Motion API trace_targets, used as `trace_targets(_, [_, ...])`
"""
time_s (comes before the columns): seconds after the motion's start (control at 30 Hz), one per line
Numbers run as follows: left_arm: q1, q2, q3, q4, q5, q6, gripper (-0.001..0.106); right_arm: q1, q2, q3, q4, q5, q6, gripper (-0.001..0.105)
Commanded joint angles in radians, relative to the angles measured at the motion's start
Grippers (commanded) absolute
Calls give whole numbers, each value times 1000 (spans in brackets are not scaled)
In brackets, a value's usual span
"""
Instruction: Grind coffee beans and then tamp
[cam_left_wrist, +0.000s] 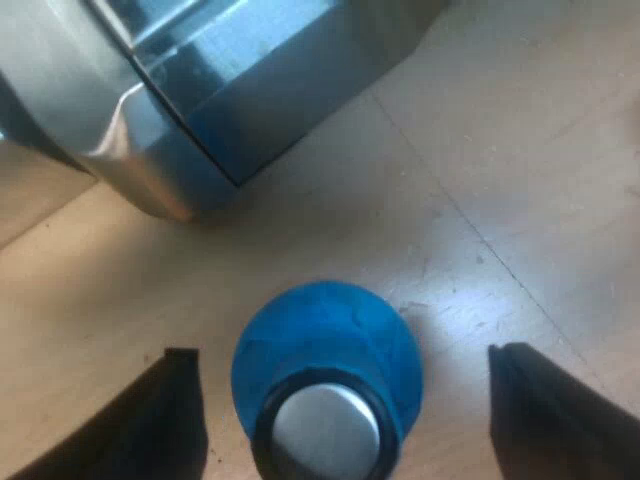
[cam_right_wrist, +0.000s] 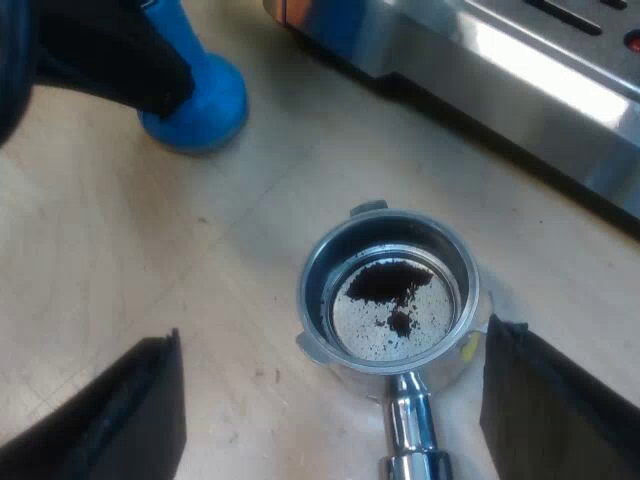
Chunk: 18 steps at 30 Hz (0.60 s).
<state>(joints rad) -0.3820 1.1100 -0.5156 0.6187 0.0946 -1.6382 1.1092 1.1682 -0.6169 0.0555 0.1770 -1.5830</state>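
- Progress: holder (cam_right_wrist: 390, 300) lies loose on the surface (cam_right_wrist: 150, 250) near the espresso machine (cam_right_wrist: 520, 70) front. Its basket has only a few dark grounds, so grinding looks barely done and tamping is all left.
- Blue tamper (cam_left_wrist: 320, 335) stands upright on the surface, near the machine's corner.
- Left tool (cam_left_wrist: 342, 352): wide open, fingers either side of the tamper and apart from it, holds nothing.
- Right tool (cam_right_wrist: 332, 335): wide open, straddling the holder's basket, grips nothing.

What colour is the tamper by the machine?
The tamper is blue, with a silver disc ringed in black; best in the left wrist view.
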Motion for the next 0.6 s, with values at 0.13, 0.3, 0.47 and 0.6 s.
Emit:
trace_targets(0.13, [2, 3, -8, 24, -14, -11, 79, -4, -1, -9, 1, -33, -13, 64])
trace_targets(0.3, [2, -78, -45, 104, -16, -11, 83, -4, -1, -9, 5, -111, -13, 64])
trace_targets(0.47, [2, -205, -78, 149, -16, -26, 83, -4, -11, -48, 113, -114, -13, 64])
trace_targets(0.6, [2, -349, -112, 188, -16, -49, 83, -4, -57, -120, 243, -114, -83, 64])
